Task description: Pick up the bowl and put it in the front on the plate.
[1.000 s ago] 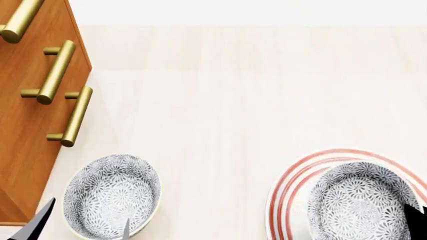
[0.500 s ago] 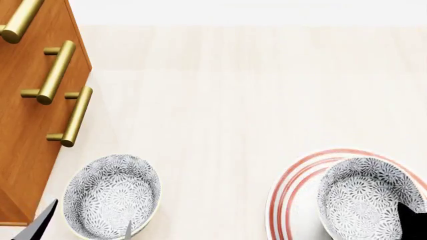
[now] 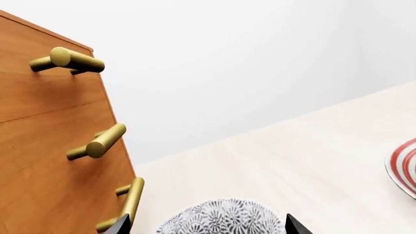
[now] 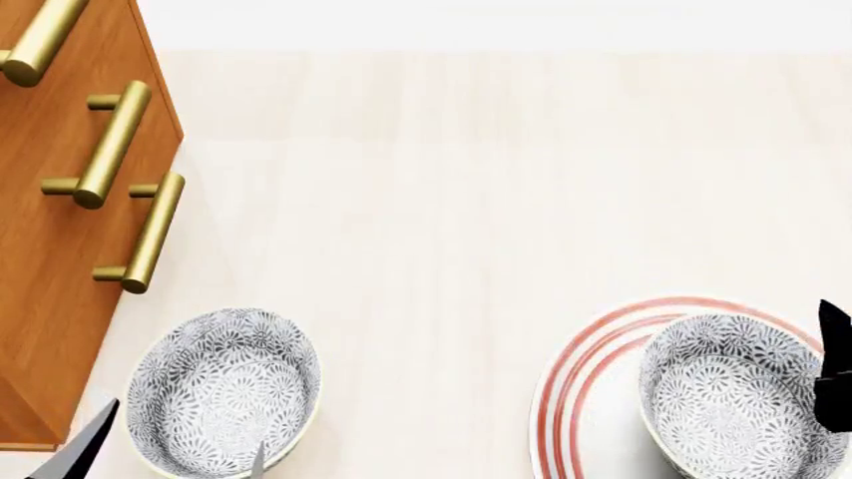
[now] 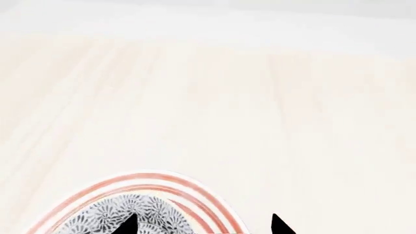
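Observation:
The bowl (image 4: pixel 739 394), white with a grey-blue floral pattern, rests on the red-ringed plate (image 4: pixel 570 389) at the near right of the head view. My right gripper (image 4: pixel 835 367) shows as a black shape at the bowl's right rim. In the right wrist view this gripper (image 5: pixel 203 226) is open, one tip over the bowl (image 5: pixel 117 214) and the other beyond the plate's rim (image 5: pixel 170 182). A second bowl of the same pattern (image 4: pixel 223 387) sits at the near left. My left gripper (image 4: pixel 171 454) is open around that bowl (image 3: pixel 221 217), one finger on either side.
A wooden cabinet (image 4: pixel 54 249) with brass bar handles (image 4: pixel 118 140) stands along the left, close to the left bowl. The pale wood counter (image 4: pixel 453 200) stretches back to a white wall. The plate's edge (image 3: pixel 404 166) shows in the left wrist view.
The bowl on the plate shifted a little to the right and settled. The right gripper's black shape moved from the bowl's near edge up to its right rim. The left arm barely moved.

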Tool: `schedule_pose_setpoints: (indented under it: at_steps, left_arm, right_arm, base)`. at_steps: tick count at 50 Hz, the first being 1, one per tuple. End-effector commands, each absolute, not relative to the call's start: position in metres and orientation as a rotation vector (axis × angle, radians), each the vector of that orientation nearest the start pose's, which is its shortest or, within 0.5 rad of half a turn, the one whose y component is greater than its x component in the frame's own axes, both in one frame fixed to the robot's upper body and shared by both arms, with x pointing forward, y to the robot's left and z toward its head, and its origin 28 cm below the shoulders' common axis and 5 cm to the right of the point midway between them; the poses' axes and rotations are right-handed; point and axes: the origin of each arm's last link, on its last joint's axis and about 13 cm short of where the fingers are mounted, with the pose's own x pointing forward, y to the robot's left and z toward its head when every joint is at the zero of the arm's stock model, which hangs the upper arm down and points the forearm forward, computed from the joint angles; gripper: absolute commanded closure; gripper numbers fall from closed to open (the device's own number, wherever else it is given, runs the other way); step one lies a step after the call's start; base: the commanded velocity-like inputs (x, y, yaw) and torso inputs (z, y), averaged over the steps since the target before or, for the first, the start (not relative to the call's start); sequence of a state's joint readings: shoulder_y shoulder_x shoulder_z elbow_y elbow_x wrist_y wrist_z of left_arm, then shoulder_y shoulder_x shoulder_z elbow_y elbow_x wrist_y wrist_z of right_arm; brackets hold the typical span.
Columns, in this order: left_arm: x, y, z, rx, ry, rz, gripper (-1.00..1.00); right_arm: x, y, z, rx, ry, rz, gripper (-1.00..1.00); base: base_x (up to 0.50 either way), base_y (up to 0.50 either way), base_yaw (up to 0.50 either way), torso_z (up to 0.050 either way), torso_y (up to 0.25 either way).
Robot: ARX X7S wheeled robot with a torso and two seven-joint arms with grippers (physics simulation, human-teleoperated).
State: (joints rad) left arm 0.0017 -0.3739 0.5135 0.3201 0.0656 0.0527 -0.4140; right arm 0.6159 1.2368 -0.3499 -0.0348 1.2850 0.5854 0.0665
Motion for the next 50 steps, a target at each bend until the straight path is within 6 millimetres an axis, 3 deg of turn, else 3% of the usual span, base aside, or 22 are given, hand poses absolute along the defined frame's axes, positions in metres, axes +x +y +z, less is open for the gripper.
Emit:
schedule_pose_setpoints:
  at_steps: [1,5,12,16,18,20,22,25,31,38,43,50]
  left_arm:
    - [0.182,0.179,0.065,0.249,-0.392,-0.170,-1.00]
    - [0.182,0.179,0.066,0.252,-0.399,-0.166,-1.00]
    - [0.183,0.184,0.072,0.258,-0.421,-0.136,-1.00]
    - [0.185,0.187,0.077,0.262,-0.440,-0.115,-1.00]
    - [0.186,0.188,0.080,0.266,-0.449,-0.106,-1.00]
    - [0.187,0.192,0.086,0.272,-0.468,-0.077,-1.00]
    - [0.187,0.196,0.092,0.283,-0.492,-0.043,-1.00]
    - [0.187,0.202,0.101,0.291,-0.519,-0.016,-1.00]
    - [0.184,0.204,0.112,0.291,-0.558,0.000,-1.00]
    - [0.181,0.204,0.115,0.291,-0.577,0.000,-1.00]
    - [0.178,0.207,0.118,0.299,-0.609,0.032,-1.00]
    - [0.171,0.216,0.118,0.297,-0.684,0.117,-1.00]
  right_arm:
    - [0.242,-0.307,0.242,-0.051,0.204,0.039,-1.00]
    - [0.236,-0.306,0.260,-0.027,0.100,0.033,-1.00]
    - [0.227,-0.283,0.257,0.015,-0.006,0.083,-1.00]
    - [0.225,-0.273,0.265,0.051,-0.184,0.012,-1.00]
    - [0.224,-0.268,0.261,0.030,-0.249,-0.035,-1.00]
    - [0.220,-0.259,0.251,0.076,-0.425,-0.124,-1.00]
    - [0.219,-0.255,0.239,0.148,-0.498,-0.222,-1.00]
    - [0.214,-0.253,0.239,0.286,-0.646,-0.288,-1.00]
    - [0.197,-0.241,0.236,0.213,-0.905,-0.396,-1.00]
    - [0.190,-0.238,0.226,0.146,-1.019,-0.489,-1.00]
    - [0.187,-0.224,0.217,0.088,-1.101,-0.426,-1.00]
    - [0.198,-0.202,0.191,0.152,-1.030,-0.381,-1.00]
  base:
    - [0.00,0.00,0.00,0.000,0.000]
    - [0.00,0.00,0.00,0.000,0.000]
    - [0.00,0.00,0.00,0.000,0.000]
    - [0.00,0.00,0.00,0.000,0.000]
    - [0.00,0.00,0.00,0.000,0.000]
    - [0.00,0.00,0.00,0.000,0.000]
    - [0.00,0.00,0.00,0.000,0.000]
    - [0.00,0.00,0.00,0.000,0.000]
    - [0.00,0.00,0.00,0.000,0.000]
    - [0.00,0.00,0.00,0.000,0.000]
    - [0.00,0.00,0.00,0.000,0.000]
    - [0.00,0.00,0.00,0.000,0.000]
